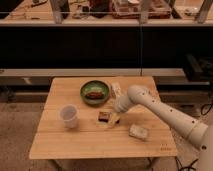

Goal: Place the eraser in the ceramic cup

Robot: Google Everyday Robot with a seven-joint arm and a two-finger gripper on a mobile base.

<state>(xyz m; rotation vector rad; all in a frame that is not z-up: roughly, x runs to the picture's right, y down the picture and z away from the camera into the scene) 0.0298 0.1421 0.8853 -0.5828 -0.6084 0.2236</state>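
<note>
The eraser [104, 116], a small dark block with a reddish-brown face, lies flat on the wooden table [75, 145] near its middle. The white ceramic cup [68, 116] stands upright to the left of it, about a cup's width away. My gripper [114, 119] is down at the table surface, right beside the eraser's right edge. The white arm [150, 102] reaches in from the right.
A green round bowl [95, 92] with something brown in it sits behind the eraser. A pale whitish-grey block [138, 132] lies front right. A small white object [116, 90] lies right of the bowl. Dark shelving stands behind the table.
</note>
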